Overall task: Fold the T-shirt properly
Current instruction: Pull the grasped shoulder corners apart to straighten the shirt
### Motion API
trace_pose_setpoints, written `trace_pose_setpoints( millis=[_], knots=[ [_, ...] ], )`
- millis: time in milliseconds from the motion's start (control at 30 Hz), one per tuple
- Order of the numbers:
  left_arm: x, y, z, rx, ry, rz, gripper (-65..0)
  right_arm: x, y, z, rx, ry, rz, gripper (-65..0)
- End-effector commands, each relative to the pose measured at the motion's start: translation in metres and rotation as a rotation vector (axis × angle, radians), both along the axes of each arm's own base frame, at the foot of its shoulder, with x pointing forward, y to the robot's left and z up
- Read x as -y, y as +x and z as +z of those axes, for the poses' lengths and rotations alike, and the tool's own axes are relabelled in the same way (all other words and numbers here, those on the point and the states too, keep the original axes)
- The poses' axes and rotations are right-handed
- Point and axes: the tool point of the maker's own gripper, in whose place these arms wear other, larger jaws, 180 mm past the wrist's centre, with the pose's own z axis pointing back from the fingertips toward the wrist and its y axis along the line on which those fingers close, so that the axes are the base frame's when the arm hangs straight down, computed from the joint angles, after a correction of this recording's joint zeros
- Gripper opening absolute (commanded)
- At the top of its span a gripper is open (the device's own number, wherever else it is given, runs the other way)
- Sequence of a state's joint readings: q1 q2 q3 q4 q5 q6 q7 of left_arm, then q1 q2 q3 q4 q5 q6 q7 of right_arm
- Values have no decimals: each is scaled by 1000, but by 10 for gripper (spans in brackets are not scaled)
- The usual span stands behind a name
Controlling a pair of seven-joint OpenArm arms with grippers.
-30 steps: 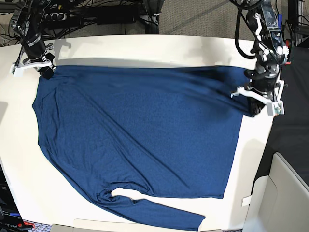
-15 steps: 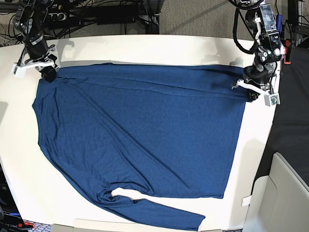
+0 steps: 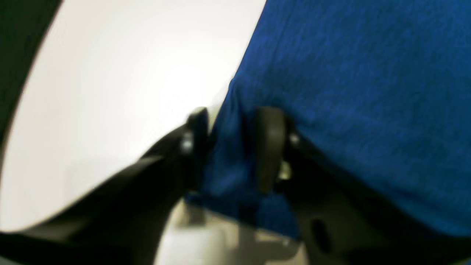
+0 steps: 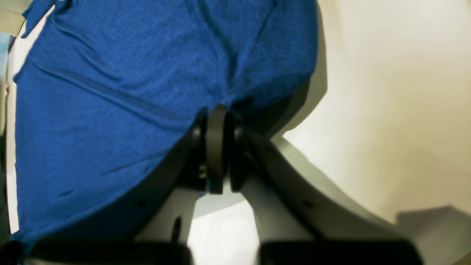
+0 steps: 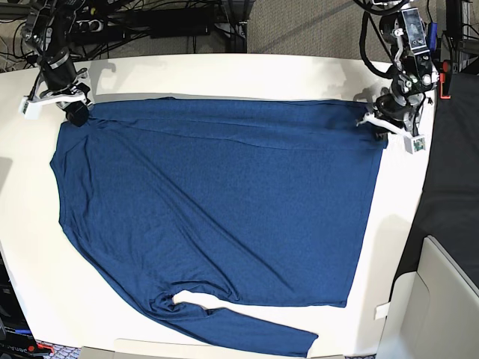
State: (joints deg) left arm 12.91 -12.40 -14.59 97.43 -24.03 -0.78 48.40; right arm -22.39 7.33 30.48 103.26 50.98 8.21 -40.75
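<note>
The dark navy long-sleeved T-shirt (image 5: 217, 202) lies spread flat over most of the white table (image 5: 224, 71), one sleeve trailing along the near edge. My left gripper (image 5: 383, 127) is opening at the shirt's far right corner; in the left wrist view the fabric (image 3: 349, 92) is bunched between the fingers (image 3: 270, 147). My right gripper (image 5: 72, 112) is shut on the far left corner; in the right wrist view the fabric (image 4: 147, 73) hangs from the closed fingers (image 4: 217, 147). The far edge is stretched between both grippers.
Cables and dark equipment (image 5: 150, 19) lie beyond the table's far edge. A white box-like object (image 5: 441, 299) stands at the right beside the table. The table's right edge (image 5: 408, 224) borders a dark floor.
The left gripper has pulled the shirt's far edge toward the back of the table. The right gripper hardly moved, and the far edge now lies straight and taut.
</note>
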Motion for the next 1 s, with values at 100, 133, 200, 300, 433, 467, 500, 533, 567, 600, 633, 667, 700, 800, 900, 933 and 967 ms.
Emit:
trace_pose_setpoints(
  millis=[100, 133, 200, 300, 433, 467, 500, 533, 567, 600, 633, 667, 700, 800, 900, 933, 967],
  knots=[
    [-4, 5, 21, 35, 32, -19, -332, 2, 5, 11, 43, -12, 4, -648],
    [-4, 0, 21, 28, 38, -23, -332, 2, 5, 11, 43, -11, 3, -648],
    [-2, -6, 24, 26, 45, -32, -331, 1, 5, 11, 44, -11, 5, -648],
    [-1, -12, 24, 19, 48, -38, -331, 1, 4, 10, 42, -11, 5, -648],
    [1, -16, 18, 4, 38, -34, -331, 2, 5, 11, 44, -12, 4, -648],
    [1, -16, 18, 3, 36, -35, -331, 2, 5, 11, 44, -12, 4, -648],
    [2, -15, 17, 4, 35, -37, -330, 1, 5, 11, 44, -11, 5, -648],
    [3, -15, 15, -2, 32, -38, -330, 1, 5, 11, 44, -11, 5, -648],
    [3, -16, 12, -10, 29, -37, -330, 1, 5, 11, 44, -11, 5, -648],
    [2, -17, 9, -16, 26, -36, -330, 1, 5, 11, 44, -11, 5, -648],
    [1, -19, 5, -26, 23, -31, -330, 1, 4, 10, 42, -11, 5, -648],
    [1, -19, 2, -33, 16, -26, -330, 1, 4, 10, 42, -11, 5, -648],
    [0, -17, -2, -38, 11, -21, -330, 1, 4, 10, 42, -11, 5, -648],
    [-2, -19, -14, -67, -5, -5, -332, 1, 4, 10, 41, -11, 5, -648],
    [6, -18, -18, -60, -74, 3, -334, 1, 4, 10, 41, -11, 5, -648],
    [9, -17, -17, -51, -98, -5, -335, 1, 4, 10, 41, -11, 5, -648],
    [16, -16, -17, -46, -128, -26, -344, 1, 4, 10, 41, -11, 5, -648]
  ],
)
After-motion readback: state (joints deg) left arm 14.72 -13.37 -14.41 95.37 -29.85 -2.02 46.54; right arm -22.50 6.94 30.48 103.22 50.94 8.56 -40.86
